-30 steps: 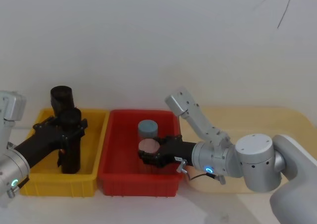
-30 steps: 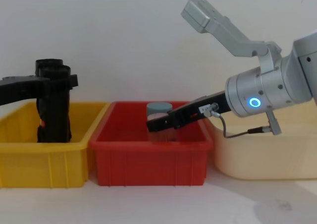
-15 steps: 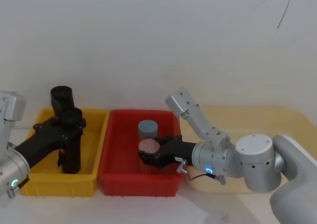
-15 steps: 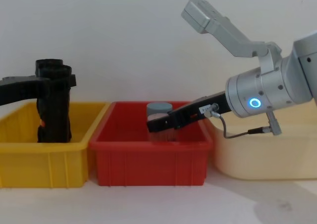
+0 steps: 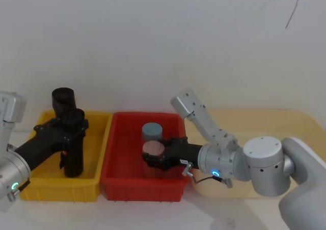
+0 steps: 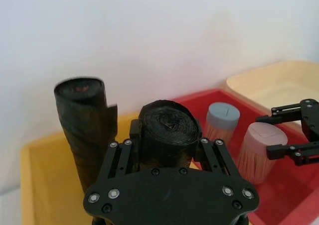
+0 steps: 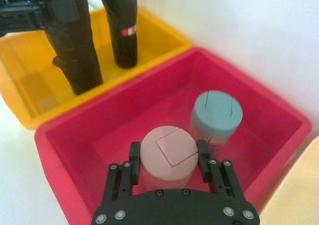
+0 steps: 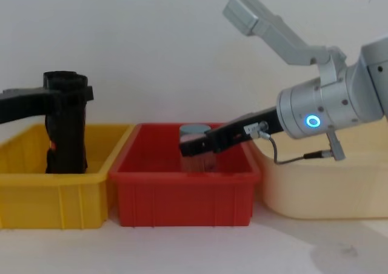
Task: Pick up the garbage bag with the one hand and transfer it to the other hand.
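The left pincer (image 5: 73, 125) is pinched shut around the top of the garbage bag (image 5: 73, 157), one finger on each side. The bag is a plain black, slightly glossy roll, tightly wound. It stands upright with its foot inside the yellow bin (image 5: 61, 193) and its top rising well above the rim. Just behind it leans a second black roll (image 5: 63, 99) with a small red mark.

The right pincer (image 7: 168, 151) reaches into the neighbouring red bin (image 5: 142, 189), its fingers pressed against both sides of a pink-capped jar (image 5: 153, 148). A blue-capped jar (image 5: 152, 132) stands just beside that. A cream bin (image 5: 257, 113) lies beyond, on the right.

Above the bins the space is open, with a bare white wall behind. All three bins sit side by side on the white bench (image 8: 182, 250).
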